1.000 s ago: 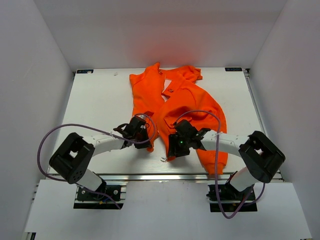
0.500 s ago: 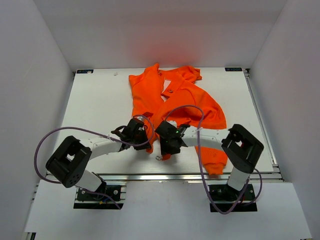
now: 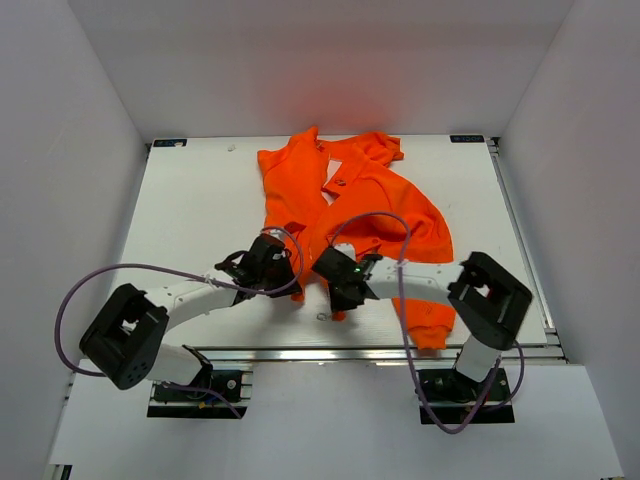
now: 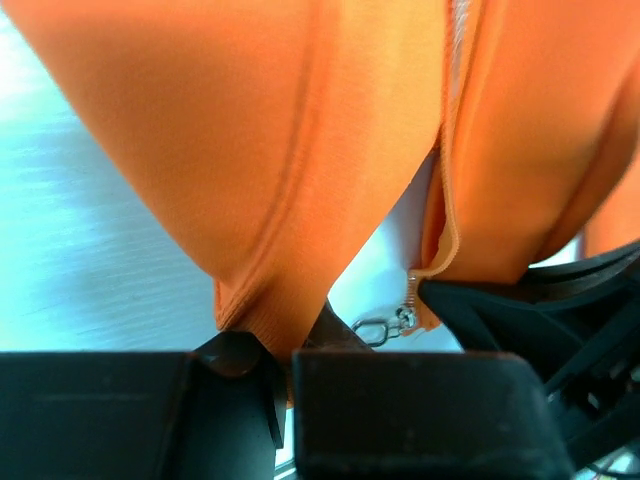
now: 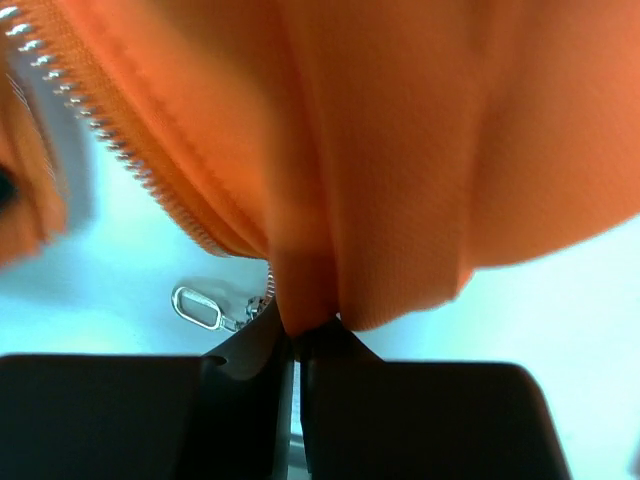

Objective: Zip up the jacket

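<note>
Left of the left gripper (image 3: 280,268) the table (image 3: 190,200) lies bare up to the side wall (image 3: 70,200), giving wide room to pass. Between it and the right gripper (image 3: 336,295) there is only a narrow gap, with the zipper pull (image 4: 375,330) in it. Beyond both grippers the jacket (image 3: 370,195) blocks the way. Right of the right gripper lie more orange fabric and a looping purple cable (image 3: 375,214).
</note>
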You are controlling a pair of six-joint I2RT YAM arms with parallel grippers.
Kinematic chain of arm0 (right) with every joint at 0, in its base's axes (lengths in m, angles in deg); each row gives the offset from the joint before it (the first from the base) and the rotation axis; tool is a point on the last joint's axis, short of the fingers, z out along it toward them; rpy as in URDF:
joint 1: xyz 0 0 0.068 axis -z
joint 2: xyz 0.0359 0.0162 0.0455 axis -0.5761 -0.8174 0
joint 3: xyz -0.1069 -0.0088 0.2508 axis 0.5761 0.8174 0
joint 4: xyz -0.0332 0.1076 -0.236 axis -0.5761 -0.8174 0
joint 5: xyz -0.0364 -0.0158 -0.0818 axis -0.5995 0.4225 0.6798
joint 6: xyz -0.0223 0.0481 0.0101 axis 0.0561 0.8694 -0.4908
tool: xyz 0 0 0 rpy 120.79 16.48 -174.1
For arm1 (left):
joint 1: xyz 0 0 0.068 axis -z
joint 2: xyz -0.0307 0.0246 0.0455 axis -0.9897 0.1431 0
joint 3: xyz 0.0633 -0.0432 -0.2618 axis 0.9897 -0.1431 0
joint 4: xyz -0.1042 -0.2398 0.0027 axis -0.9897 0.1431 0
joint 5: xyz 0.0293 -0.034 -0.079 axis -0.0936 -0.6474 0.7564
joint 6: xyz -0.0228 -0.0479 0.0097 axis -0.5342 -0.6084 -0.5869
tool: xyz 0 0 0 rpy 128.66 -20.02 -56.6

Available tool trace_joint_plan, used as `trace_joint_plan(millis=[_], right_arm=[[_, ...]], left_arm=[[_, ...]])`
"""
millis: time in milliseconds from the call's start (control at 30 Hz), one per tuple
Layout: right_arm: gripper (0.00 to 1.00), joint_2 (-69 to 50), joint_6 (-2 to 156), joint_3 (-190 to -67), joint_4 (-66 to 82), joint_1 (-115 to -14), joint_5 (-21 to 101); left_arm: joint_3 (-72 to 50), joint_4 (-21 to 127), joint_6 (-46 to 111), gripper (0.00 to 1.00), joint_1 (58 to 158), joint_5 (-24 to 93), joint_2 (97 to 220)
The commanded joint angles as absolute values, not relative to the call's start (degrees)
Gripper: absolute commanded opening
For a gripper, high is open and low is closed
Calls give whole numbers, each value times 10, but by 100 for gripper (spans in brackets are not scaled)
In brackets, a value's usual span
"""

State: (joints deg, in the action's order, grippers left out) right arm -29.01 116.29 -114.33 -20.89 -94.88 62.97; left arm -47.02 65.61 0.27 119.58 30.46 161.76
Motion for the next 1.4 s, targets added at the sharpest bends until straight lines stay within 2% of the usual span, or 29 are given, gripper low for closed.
trace_joint_plan(millis=[0, 100, 200, 533, 733, 833, 900, 1033, 1367], right_arm=[[0, -215, 1120, -1050, -119, -928, 572], [0, -85, 1085, -975, 57, -892, 493], [0, 14, 1059, -920, 161, -862, 422], [0, 162, 1069, -861, 319, -775, 320], [0, 148, 1068, -851, 349, -709, 229], [0, 124, 1105, -832, 408, -677, 145], [0, 114, 1134, -822, 462, -671, 120], [0, 93, 1120, -837, 459, -670, 76], [0, 107, 1124, -821, 497, -670, 91]], left_arm=[[-445, 649, 27, 0, 1201, 331, 1566], [-442, 610, 58, 0, 1200, 370, 1514], [-438, 573, 62, 0, 1201, 395, 1475], [-465, 406, 57, 0, 1201, 456, 1380], [-482, 355, 51, 0, 1200, 450, 1363], [-488, 339, 51, 0, 1200, 456, 1365], [-487, 337, 50, 0, 1201, 457, 1370], [-488, 321, 40, 0, 1200, 465, 1385], [-506, 290, -7, 0, 1201, 456, 1390]])
